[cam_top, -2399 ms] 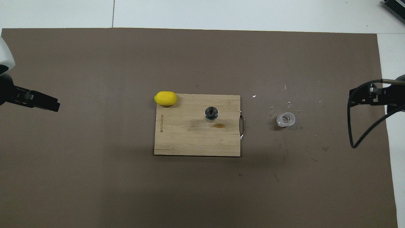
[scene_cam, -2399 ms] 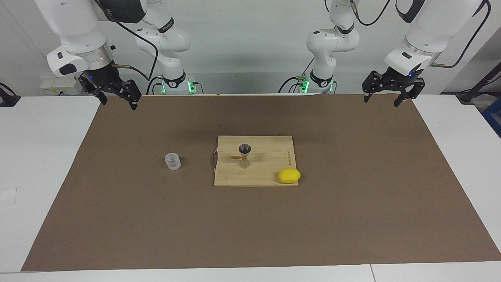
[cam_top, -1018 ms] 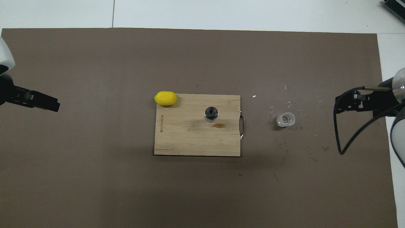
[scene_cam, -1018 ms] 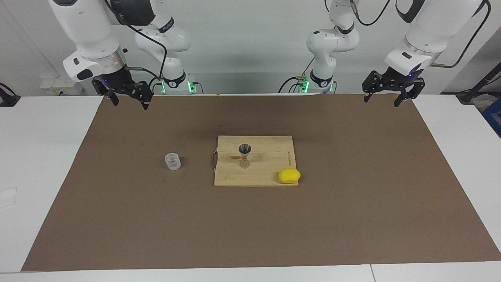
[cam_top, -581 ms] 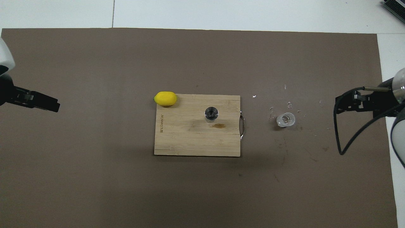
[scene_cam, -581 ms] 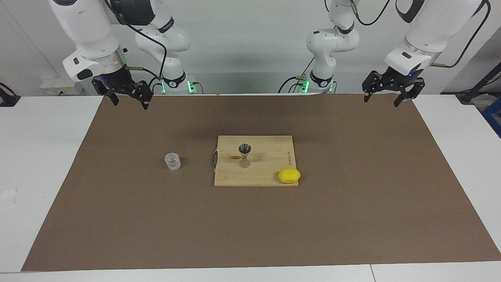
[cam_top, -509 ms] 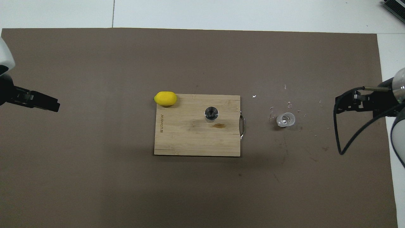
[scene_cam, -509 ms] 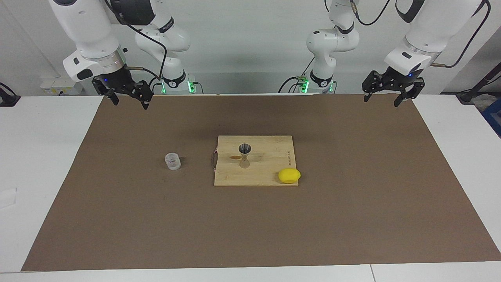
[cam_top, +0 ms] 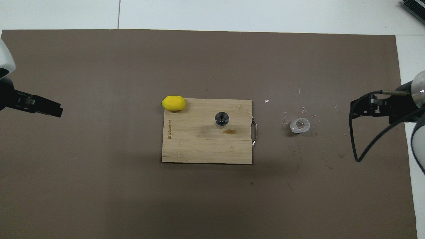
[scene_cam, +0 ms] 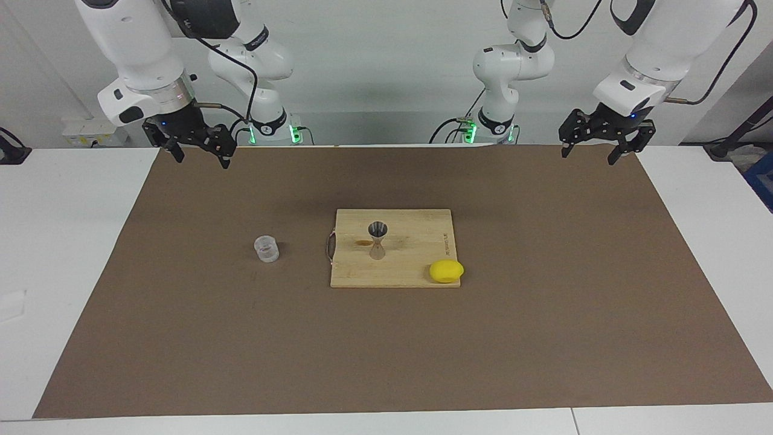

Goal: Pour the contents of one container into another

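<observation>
Both claws released and empty, high over the robots' edge of the surface [scene_cam: 181,338].

I rate tipping the light clear cup [scene_cam: 266,249], beside the board [scene_cam: 416,278] bearing the jigger [scene_cam: 378,240], as the main risk; right claw [scene_cam: 194,153] has shifted inward since earliest frame, left claw [scene_cam: 595,153] waits.

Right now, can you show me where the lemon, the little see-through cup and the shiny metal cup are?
lemon [scene_cam: 446,271], facing view, middle of its yellow skin.
clear cup [scene_cam: 266,249], facing view, its side wall.
metal jigger [scene_cam: 377,229], facing view, its open top cone.

Yellow lemon [scene_cam: 446,271], pale wooden board [scene_cam: 416,241], silvery jigger [scene_cam: 377,240], brown mat [scene_cam: 543,302].
</observation>
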Controlling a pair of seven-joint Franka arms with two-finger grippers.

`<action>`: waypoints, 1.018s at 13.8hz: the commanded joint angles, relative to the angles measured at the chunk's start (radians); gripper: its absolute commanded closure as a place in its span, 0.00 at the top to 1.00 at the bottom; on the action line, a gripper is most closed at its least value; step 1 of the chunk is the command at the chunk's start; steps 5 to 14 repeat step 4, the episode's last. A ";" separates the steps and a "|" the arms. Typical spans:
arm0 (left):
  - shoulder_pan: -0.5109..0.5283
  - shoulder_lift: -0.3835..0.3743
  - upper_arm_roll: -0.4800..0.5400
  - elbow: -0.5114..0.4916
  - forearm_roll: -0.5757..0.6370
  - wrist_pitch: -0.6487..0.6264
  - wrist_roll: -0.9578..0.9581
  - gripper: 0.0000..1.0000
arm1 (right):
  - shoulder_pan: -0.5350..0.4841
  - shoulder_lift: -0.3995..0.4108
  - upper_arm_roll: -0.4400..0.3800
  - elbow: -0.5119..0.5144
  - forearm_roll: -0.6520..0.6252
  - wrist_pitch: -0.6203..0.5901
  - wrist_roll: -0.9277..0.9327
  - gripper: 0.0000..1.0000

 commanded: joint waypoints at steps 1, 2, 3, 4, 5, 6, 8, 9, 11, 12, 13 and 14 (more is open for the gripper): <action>-0.006 -0.028 0.007 -0.029 0.017 -0.005 -0.003 1.00 | -0.011 -0.021 0.005 -0.026 0.031 0.023 -0.024 1.00; -0.006 -0.028 0.007 -0.029 0.017 -0.003 -0.003 1.00 | -0.011 -0.021 0.005 -0.027 0.031 0.023 -0.024 1.00; -0.006 -0.028 0.007 -0.029 0.017 -0.005 -0.003 1.00 | -0.011 -0.021 0.005 -0.027 0.031 0.025 -0.024 1.00; -0.006 -0.028 0.007 -0.029 0.017 -0.003 -0.003 1.00 | -0.011 -0.021 0.005 -0.030 0.029 0.025 -0.022 1.00; -0.006 -0.028 0.007 -0.029 0.017 -0.003 -0.003 1.00 | -0.011 -0.021 0.005 -0.030 0.029 0.025 -0.022 1.00; -0.006 -0.028 0.007 -0.029 0.017 -0.003 -0.003 1.00 | -0.011 -0.021 0.005 -0.030 0.029 0.025 -0.022 1.00; -0.006 -0.028 0.007 -0.029 0.017 -0.003 -0.003 1.00 | -0.011 -0.021 0.005 -0.030 0.029 0.025 -0.022 1.00; -0.006 -0.028 0.007 -0.029 0.017 -0.003 -0.003 1.00 | -0.011 -0.021 0.005 -0.030 0.029 0.025 -0.022 1.00; -0.006 -0.028 0.007 -0.029 0.017 -0.003 -0.003 1.00 | -0.011 -0.021 0.005 -0.030 0.029 0.025 -0.022 1.00; -0.006 -0.028 0.007 -0.029 0.017 -0.003 -0.003 1.00 | -0.011 -0.021 0.005 -0.030 0.029 0.025 -0.022 1.00; -0.006 -0.028 0.007 -0.029 0.017 -0.003 -0.003 1.00 | -0.011 -0.021 0.005 -0.030 0.029 0.025 -0.022 1.00; -0.006 -0.028 0.007 -0.029 0.017 -0.003 -0.003 1.00 | -0.011 -0.021 0.005 -0.030 0.029 0.025 -0.022 1.00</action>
